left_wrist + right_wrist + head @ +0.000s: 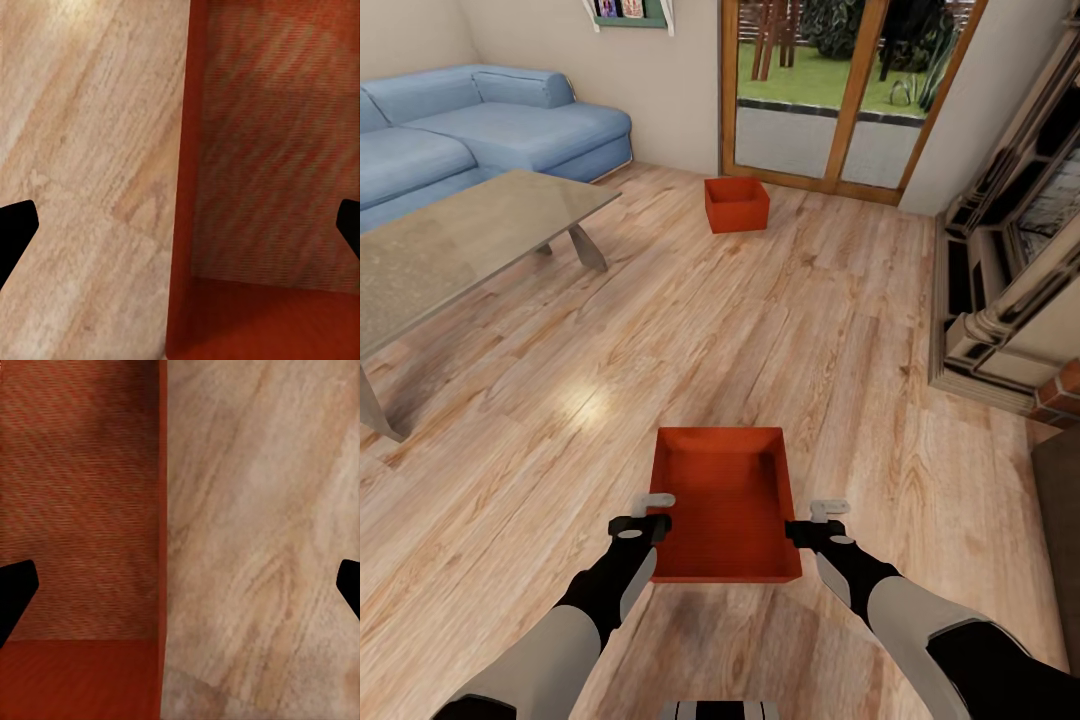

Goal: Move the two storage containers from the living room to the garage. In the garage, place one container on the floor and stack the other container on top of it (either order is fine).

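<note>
One storage container [725, 505], a red-orange open bin, lies on the light wood planks of the living room just ahead of me. My left gripper [659, 512] stands open astride its left wall, one finger inside and one outside. My right gripper [812, 520] is open at its right wall in the same way. In the left wrist view the bin's inside [262, 150] and wall pass between the spread left gripper [180, 229]. The right wrist view shows the bin [75, 495] and the right gripper [181, 589] likewise. The second storage container [737, 204] sits far ahead near the glass doors. The garage is out of view.
A coffee table [420, 270] stands at the left, with a blue sofa [480, 125] behind it. Wood-framed glass doors [840, 90] close the far wall. A fireplace surround [1010, 290] runs along the right. Open plank floor [760, 330] lies between the two bins.
</note>
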